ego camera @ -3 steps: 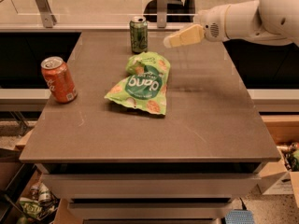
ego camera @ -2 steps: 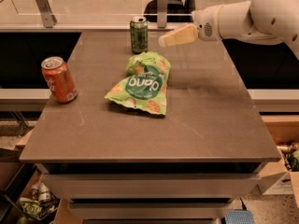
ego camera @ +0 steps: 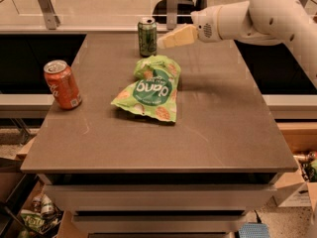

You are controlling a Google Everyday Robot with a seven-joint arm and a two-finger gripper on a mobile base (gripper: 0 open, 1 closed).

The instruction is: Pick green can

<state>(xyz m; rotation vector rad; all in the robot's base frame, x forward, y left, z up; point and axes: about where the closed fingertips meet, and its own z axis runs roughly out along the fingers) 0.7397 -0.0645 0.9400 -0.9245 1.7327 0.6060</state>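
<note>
We cannot tell the jaw opening of the gripper [ego camera: 174, 36]; the view does not show whether it is parted or closed, but it grips nothing. The gripper hangs above the far part of the table [ego camera: 223, 128], its tip pointing at the green can [ego camera: 147, 37] and just beside the can's upper half. We cannot tell whether they touch. The green can stands upright near the far edge of the table. The white arm [ego camera: 262, 16] enters from the upper right of the view. A light green bag [ego camera: 151, 88] lies flat near the table's middle, just in front of the green can. An orange can [ego camera: 62, 84] stands upright at the table's left edge, well apart from both.
</note>
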